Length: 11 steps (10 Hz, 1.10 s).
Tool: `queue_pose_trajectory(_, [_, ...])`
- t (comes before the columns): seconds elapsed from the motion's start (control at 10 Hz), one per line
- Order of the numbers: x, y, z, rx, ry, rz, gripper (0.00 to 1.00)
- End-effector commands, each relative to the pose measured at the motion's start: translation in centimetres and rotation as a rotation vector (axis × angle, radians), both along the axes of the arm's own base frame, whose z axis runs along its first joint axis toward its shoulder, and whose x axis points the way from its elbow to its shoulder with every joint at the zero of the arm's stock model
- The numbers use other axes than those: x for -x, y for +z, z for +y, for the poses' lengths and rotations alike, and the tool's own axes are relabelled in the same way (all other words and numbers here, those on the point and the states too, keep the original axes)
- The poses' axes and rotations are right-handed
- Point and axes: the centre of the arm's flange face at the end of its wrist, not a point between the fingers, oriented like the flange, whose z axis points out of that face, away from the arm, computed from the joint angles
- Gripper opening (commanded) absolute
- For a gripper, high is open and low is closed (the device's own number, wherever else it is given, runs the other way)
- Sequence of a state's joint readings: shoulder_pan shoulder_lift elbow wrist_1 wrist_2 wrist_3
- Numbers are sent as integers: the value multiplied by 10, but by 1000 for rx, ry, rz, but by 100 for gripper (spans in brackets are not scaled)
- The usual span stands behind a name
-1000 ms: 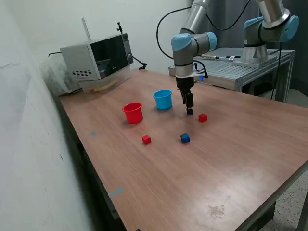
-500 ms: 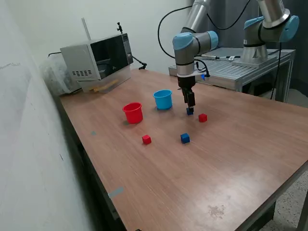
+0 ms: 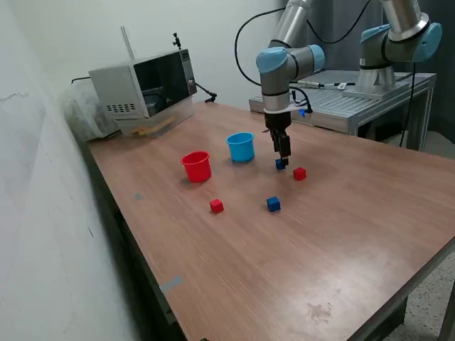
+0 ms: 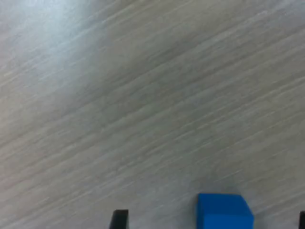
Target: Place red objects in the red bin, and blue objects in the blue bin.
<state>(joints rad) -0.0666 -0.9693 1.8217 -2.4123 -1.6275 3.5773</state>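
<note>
Exterior view: the gripper (image 3: 282, 162) hangs over a dark blue cube (image 3: 280, 164), just right of the light blue cup (image 3: 241, 147). Wrist view shows the fingers spread wide around the cube (image 4: 224, 211), which sits off-centre, not clamped; likely lining up for a grasp.

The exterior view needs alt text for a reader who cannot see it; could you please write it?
A robot arm's hand hangs over a wooden table at a blue cube, near a blue cup and red cup. Two red cubes and another blue cube lie loose; a microwave sits behind.
</note>
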Motion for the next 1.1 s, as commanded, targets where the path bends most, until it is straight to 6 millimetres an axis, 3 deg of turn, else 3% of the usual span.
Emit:
queue_pose_trajectory(0.0, [2, 2, -2, -2, 4, 6, 100])
queue_pose_trajectory(0.4, [1, 1, -6, 0, 10, 3, 100])
queue_pose_trajectory(0.5, [0, 0, -6, 0, 10, 2, 0])
queue_pose_trajectory(1.0, [0, 1, -6, 0, 10, 3, 0])
